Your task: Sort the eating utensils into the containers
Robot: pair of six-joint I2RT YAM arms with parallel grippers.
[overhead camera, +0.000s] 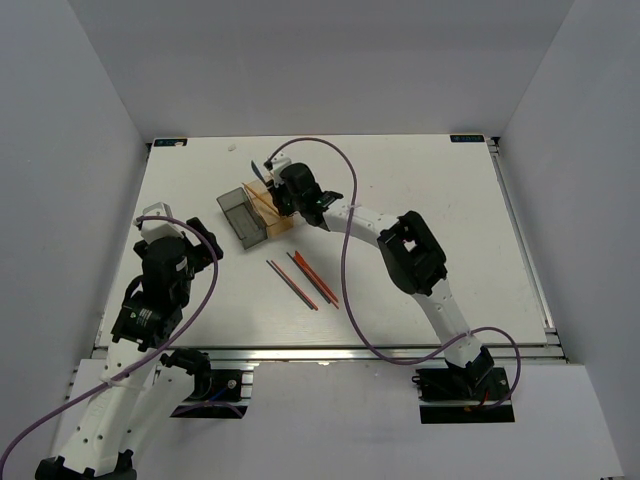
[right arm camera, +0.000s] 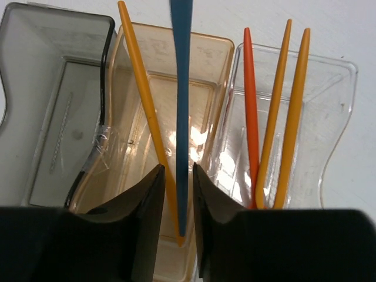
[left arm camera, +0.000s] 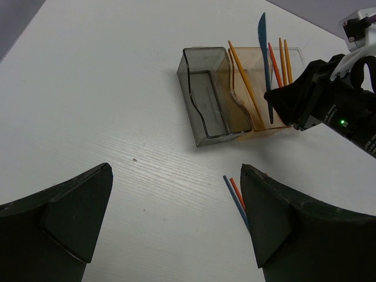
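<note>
Blue utensil (right arm camera: 181, 117) loose between the right tool's opening fingers, over the amber bin (right arm camera: 208, 64), beside one orange utensil (right arm camera: 144, 100) there. Grey bin (right arm camera: 53, 88) at its 9 o'clock, clear bin (right arm camera: 335, 100) at 3 holding a red stick (right arm camera: 251, 106) and two orange sticks (right arm camera: 294, 117). Loose utensils (overhead camera: 305, 280) lie on the bench (overhead camera: 450, 220) at the bins' 5 o'clock. Left tool (left arm camera: 176, 173) hangs agape at 8 o'clock of the bench, and the corner stickers (overhead camera: 466, 138) are too small to read.

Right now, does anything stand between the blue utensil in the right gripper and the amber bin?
Nothing visible blocks it. The right gripper is letting go of the blue utensil over the open amber bin. One orange utensil leans in that bin just beside it and might get nudged.
</note>
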